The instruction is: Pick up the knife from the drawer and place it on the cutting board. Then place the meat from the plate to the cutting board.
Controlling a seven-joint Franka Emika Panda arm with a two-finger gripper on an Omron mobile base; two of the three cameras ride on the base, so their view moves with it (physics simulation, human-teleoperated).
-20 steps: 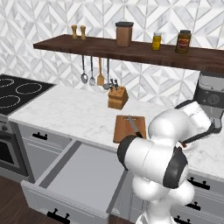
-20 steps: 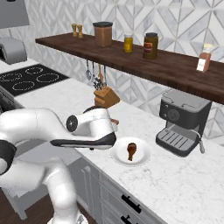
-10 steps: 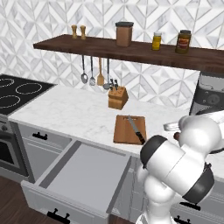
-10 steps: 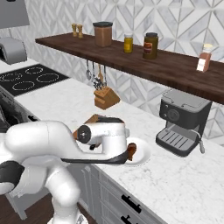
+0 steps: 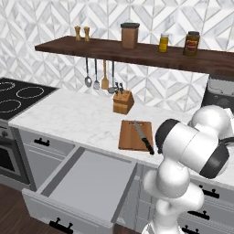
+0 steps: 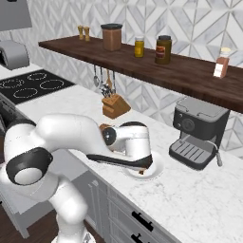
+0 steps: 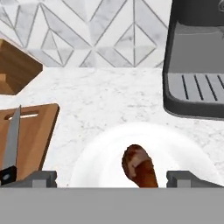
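Observation:
The knife (image 5: pixel 143 137) lies across the brown cutting board (image 5: pixel 132 135) on the counter, black handle toward the front; its blade (image 7: pixel 12 139) and the board (image 7: pixel 33 131) also appear at the left of the hand view. The reddish-brown meat (image 7: pixel 140 166) rests on the white plate (image 7: pixel 100 162), just right of the board. My gripper (image 7: pixel 113 179) hovers low over the plate, open, with the meat between its wide-apart fingertips (image 7: pixel 42 178), nearer the right one and not touched. From the right base view my hand covers part of the plate (image 6: pixel 156 167). The grey drawer (image 5: pixel 87 183) stands pulled out.
A black coffee machine (image 7: pixel 197 65) stands right behind the plate. The tan knife block (image 5: pixel 123 101) sits behind the board. Hanging utensils (image 5: pixel 96 75) and a shelf with jars (image 5: pixel 130 35) are on the wall. The stove (image 5: pixel 18 96) is far left.
My arm has swung right, from beside the plate's left edge to over the plate. The knife stays lying on the board, and the drawer stays open.

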